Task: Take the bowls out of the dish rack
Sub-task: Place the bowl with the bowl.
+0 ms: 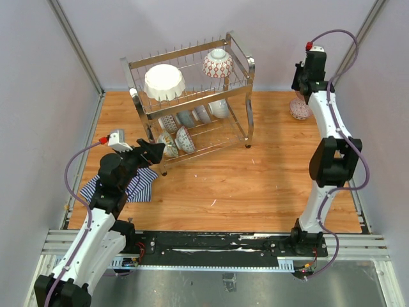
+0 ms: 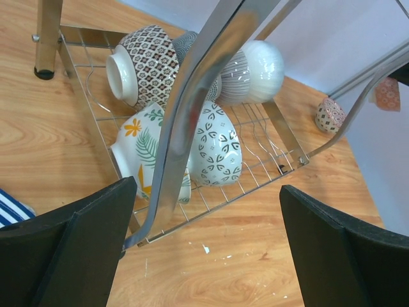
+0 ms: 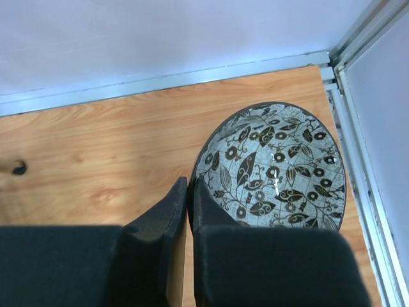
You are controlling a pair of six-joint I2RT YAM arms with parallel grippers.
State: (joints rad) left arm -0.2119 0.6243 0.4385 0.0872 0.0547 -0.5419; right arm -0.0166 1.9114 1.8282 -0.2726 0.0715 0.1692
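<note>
The right tool (image 3: 190,195) clamps the rim of the black-and-white leaf-patterned ceramic bowl (image 3: 275,166), held in the air above the wooden tabletop (image 3: 96,147) at its far right, well apart from the chrome wire dish rack (image 1: 198,99); it should stay shut and lower the bowl there, then part; the left tool (image 2: 208,185) hovers spread

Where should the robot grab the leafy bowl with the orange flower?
Pinch the thick white rim of the leafy bowl, coming from the near side, where the open left fingers are. It stands on edge in the dish rack, so that rim sticks out. Probably steer round the chrome bar in front.
</note>
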